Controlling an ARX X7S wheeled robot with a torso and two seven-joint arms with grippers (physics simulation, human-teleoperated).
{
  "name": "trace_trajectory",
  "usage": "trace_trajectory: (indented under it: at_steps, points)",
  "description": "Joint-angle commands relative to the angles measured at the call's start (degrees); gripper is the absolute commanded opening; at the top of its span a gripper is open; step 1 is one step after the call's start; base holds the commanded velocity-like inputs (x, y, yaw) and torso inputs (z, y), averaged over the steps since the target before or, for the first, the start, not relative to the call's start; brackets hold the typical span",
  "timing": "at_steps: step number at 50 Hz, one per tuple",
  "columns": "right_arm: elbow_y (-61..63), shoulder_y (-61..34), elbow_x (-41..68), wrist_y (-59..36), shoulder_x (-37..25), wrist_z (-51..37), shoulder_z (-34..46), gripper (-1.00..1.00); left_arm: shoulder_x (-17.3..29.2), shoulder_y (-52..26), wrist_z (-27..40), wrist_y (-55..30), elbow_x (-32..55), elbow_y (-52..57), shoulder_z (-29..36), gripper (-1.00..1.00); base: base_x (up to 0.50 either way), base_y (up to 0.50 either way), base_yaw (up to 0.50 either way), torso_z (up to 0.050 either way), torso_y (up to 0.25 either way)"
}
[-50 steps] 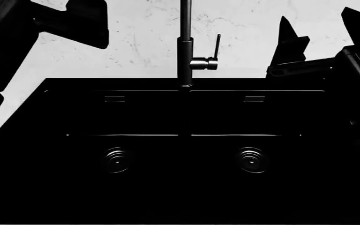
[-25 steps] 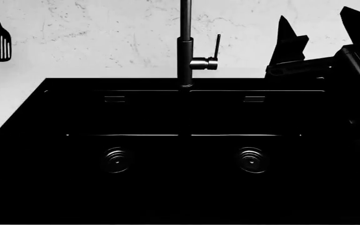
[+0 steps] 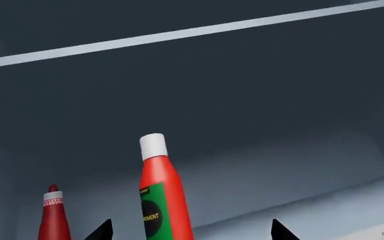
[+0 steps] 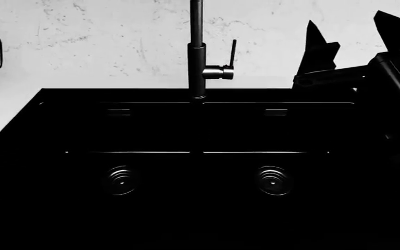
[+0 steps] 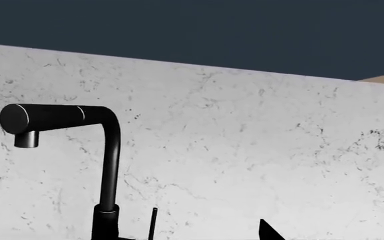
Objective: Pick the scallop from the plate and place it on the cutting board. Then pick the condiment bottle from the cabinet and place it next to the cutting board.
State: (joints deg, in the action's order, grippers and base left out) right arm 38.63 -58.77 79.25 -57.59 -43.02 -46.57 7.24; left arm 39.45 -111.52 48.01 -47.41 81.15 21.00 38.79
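Trouble looms: left gripper [image 3: 188, 231], jaws apart, brackets the red white-capped condiment bottle [image 3: 160, 195]; a smaller red bottle [image 3: 52, 215] just outside could topple. Right gripper's [image 4: 349, 39] jaws stand apart, empty.

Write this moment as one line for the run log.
phase: reaching into cabinet | left gripper: open, fingers either side of condiment bottle, not gripping | right gripper: raised near faucet, empty

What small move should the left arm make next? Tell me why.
Probably ease the left tool forward and lower around the condiment bottle. The bottle stands upright in the cabinet between the open fingertips, not yet gripped, with a smaller red bottle beside it.
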Motion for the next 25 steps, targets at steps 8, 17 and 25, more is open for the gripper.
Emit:
trace_trajectory:
  at_steps: [8,17,25]
  points:
    - [0.2,-0.2,-0.4,-0.4,-0.3,0.4,1.2,1.0,-1.3,-3.3,0.7,-1.7,-0.7,-3.8,0.2,1.0,0.0,0.0,0.0,0.0,0.0]
    - [0.0,-0.4,0.4,0.0,-0.2,-0.1,0.7,1.0,-1.5,-3.8,0.5,-2.0,-1.0,-4.1,0.3,1.0,0.08,-0.05,0.0,0.0,0.0]
    - [0.3,-0.9,0.4,-0.5,-0.5,-0.2,1.4,1.0,-1.6,-4.2,0.1,-2.4,-1.3,-4.6,0.5,1.0,0.07,-0.02,0.0,0.0,0.0]
